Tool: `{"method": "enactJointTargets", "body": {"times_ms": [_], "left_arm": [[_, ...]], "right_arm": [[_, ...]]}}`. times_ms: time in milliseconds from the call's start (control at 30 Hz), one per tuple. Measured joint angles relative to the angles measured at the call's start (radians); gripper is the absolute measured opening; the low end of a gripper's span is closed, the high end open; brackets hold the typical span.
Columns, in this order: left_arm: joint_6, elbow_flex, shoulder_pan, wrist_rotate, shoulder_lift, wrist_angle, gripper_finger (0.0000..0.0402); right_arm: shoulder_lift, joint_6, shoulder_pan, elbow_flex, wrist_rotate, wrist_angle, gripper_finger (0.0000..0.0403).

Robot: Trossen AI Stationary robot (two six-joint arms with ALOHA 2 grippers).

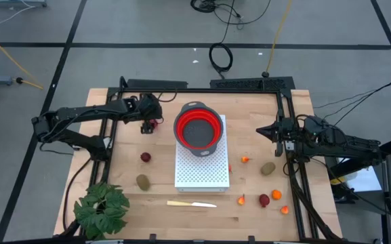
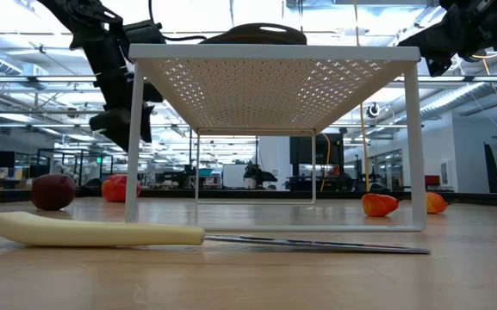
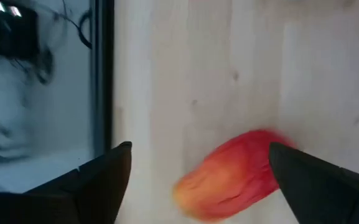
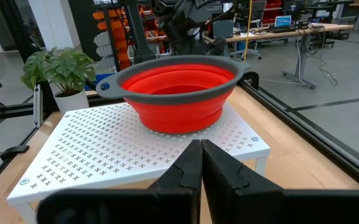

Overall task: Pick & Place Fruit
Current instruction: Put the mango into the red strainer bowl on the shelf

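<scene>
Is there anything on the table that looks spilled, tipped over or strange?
Nothing stands out. The red collapsible bowl sits upright on the white perforated rack, and the small toy fruit pieces lie scattered singly on the wooden table.

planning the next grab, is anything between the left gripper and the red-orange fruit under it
Nothing visible does. In the left wrist view the left gripper is open, its fingers on either side of the red-orange fruit lying on the bare wooden table. The right gripper waits shut near the table's right edge.
</scene>
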Motion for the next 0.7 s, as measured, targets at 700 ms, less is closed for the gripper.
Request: {"method": "enactJointTargets", "body": {"times_ms": [700], "left_arm": [[0.198,0.0,0.021,0.236,0.0,-0.125,0.034]], "right_arm": [[0.0,0.0,0.0,0.0,0.0,0.0,0.0004]]}}
